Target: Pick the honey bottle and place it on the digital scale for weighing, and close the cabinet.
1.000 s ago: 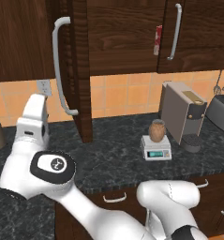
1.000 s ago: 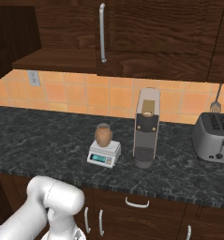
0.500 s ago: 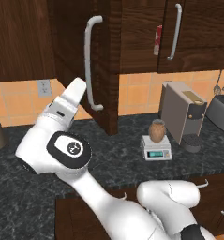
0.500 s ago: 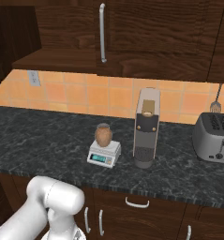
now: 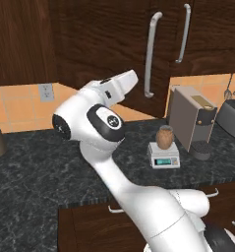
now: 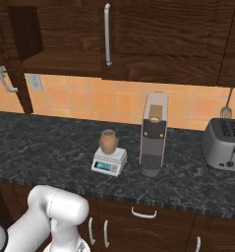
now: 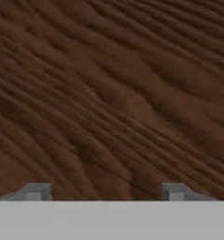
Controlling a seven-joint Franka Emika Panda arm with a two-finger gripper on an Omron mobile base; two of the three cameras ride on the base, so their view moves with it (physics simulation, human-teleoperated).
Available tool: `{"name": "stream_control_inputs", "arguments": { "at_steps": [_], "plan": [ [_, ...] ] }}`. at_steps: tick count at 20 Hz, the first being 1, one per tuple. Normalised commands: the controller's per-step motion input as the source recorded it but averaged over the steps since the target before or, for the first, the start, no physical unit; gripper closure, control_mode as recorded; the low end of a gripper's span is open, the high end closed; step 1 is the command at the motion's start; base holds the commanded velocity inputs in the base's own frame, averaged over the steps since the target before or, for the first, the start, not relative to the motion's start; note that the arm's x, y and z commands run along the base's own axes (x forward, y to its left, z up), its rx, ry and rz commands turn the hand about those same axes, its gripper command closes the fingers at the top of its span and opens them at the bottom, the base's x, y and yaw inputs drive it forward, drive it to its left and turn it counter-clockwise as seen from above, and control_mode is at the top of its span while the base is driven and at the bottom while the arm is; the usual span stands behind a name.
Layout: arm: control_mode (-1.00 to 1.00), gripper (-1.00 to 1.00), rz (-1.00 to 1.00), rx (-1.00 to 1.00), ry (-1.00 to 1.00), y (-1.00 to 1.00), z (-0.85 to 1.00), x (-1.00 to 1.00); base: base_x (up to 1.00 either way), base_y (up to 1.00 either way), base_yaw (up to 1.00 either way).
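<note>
Dark speckled bench (image 5: 30, 172) carries the digital scale (image 5: 163, 155), and we see the honey bottle (image 5: 164, 137) standing upright on it beside the coffee machine (image 5: 190, 118). Our hand (image 7: 104, 191), fingers spread and empty, faces the cabinet (image 5: 114, 44) door's wood grain at close range

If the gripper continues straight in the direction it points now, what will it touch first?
Most likely the cabinet door: in the hand view the gripper faces dark wood grain with nothing between, seemingly very close, though exact depth is unclear.
</note>
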Motion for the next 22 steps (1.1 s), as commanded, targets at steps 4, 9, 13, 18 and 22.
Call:
{"name": "stream_control_inputs", "arguments": {
  "at_steps": [4, 9, 13, 18, 22],
  "plan": [
    [-1.00, -1.00, 0.12, 0.39, 0.00, -1.00, 0.23, 0.71, 0.00, 0.00, 0.00],
    [-1.00, -1.00, 0.17, 0.33, 0.03, -1.00, 0.00, 0.82, 0.00, 0.00, 0.00],
    [-1.00, -1.00, 0.29, 0.19, 0.00, -0.70, -0.35, 1.00, 0.00, 0.00, 0.00],
    [-1.00, -1.00, 0.20, 0.12, 0.00, -0.35, -0.25, 1.00, 0.00, 0.00, 0.00],
    [-1.00, -1.00, 0.06, 0.05, -0.02, -0.11, -0.28, 0.97, 0.00, 0.00, 0.00]
  ]
}}
